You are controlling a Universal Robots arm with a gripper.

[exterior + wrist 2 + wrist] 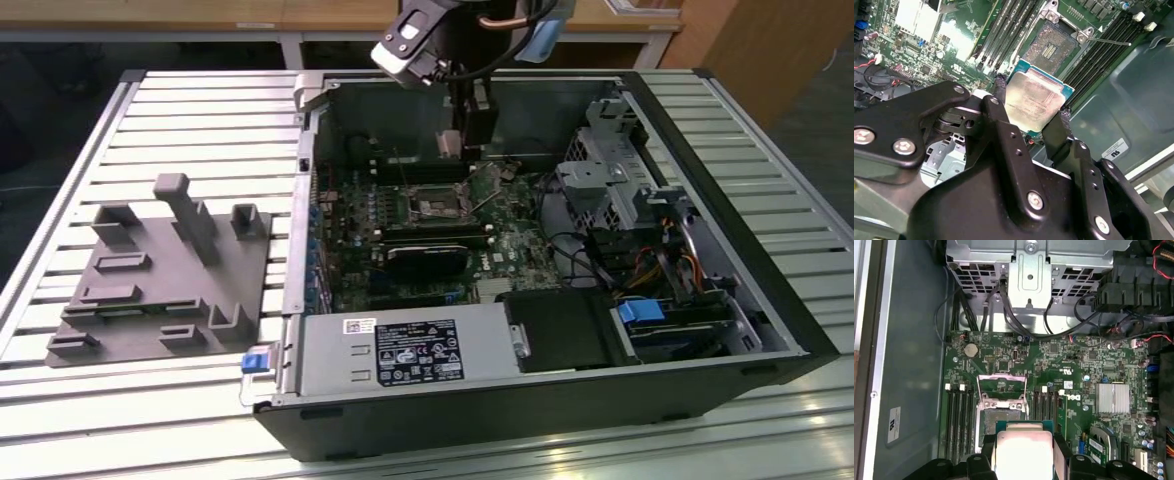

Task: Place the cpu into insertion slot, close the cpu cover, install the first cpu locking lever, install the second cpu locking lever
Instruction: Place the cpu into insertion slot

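Note:
My gripper [1033,104] is shut on the cpu [1036,97], a pale silver square chip with a blue-green edge, clamped between the two black fingers [1004,107]. It hangs above the green board, a short way off the insertion slot [1051,46], whose dark square socket lies uncovered. In the first wrist view the cpu [1024,452] sits just beside the insertion slot [1002,419], and the cpu cover [1001,385] stands swung open past it. A thin locking lever [1109,41] sticks out near the socket. In the exterior view the gripper [455,148] hovers inside the case over the insertion slot [438,206].
Long black memory slots [959,415] flank the socket on both sides. A silver heatsink [1112,398] and a metal drive cage [1029,270] with cables stand nearby. The open computer case [787,330] lies on a slatted table, with a grey fixture [160,270] at the exterior view's left.

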